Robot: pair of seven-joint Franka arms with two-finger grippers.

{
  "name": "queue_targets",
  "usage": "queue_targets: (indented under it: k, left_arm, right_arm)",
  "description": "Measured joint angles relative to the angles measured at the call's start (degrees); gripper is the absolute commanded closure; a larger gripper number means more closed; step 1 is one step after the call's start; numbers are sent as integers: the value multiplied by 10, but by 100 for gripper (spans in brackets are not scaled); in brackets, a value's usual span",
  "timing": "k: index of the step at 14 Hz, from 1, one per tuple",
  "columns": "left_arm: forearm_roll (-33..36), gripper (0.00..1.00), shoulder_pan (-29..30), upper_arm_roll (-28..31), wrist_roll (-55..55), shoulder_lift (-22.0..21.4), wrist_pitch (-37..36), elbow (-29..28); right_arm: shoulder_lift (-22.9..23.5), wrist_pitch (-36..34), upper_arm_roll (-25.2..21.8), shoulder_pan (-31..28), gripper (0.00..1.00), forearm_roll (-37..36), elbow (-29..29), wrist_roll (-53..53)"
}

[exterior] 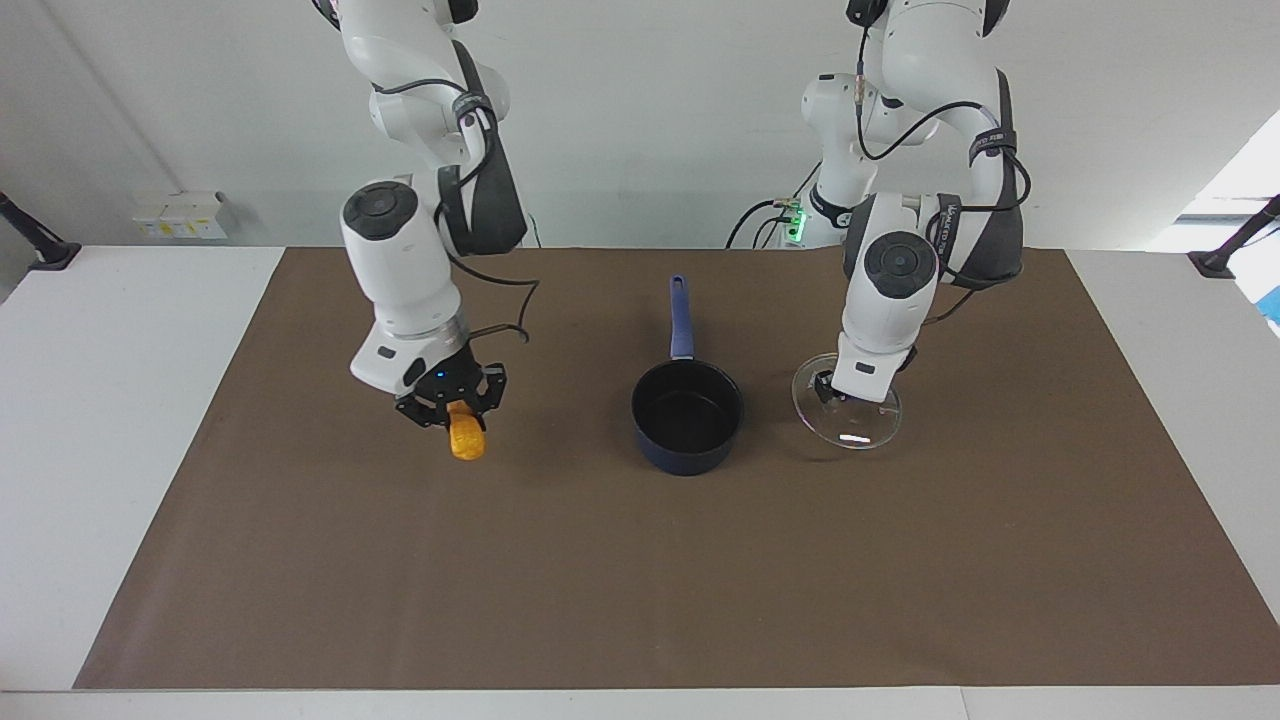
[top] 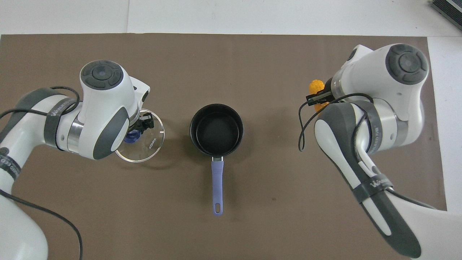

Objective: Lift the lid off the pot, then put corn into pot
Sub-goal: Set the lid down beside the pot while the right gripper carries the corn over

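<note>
The dark blue pot [exterior: 687, 412] stands open in the middle of the brown mat, its long handle [exterior: 681, 315] pointing toward the robots. It also shows in the overhead view [top: 216, 130]. My left gripper [exterior: 836, 392] is shut on the blue knob [top: 132, 137] of the clear glass lid [exterior: 862, 430]. It holds the lid slightly tilted, low over the mat beside the pot, toward the left arm's end. My right gripper [exterior: 455, 412] is shut on the orange-yellow corn [exterior: 466, 440], well above the mat toward the right arm's end. The corn [top: 315, 86] peeks out past the right wrist in the overhead view.
The brown mat [exterior: 640, 580] covers most of the white table. Small white boxes [exterior: 180, 215] sit at the table's back edge, toward the right arm's end. Black clamps [exterior: 40, 245] stand at both ends of the table.
</note>
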Motion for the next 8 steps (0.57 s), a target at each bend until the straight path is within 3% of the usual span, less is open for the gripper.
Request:
queue_targets:
  k: [4, 8]
  left_arm:
    - [0, 100, 33, 0, 2, -47, 18, -98]
    - [0, 100, 53, 0, 2, -73, 63, -179]
  right_arm:
    - [31, -75, 2, 54, 100, 0, 86, 101]
    - [112, -87, 3, 127, 100, 0, 182, 231]
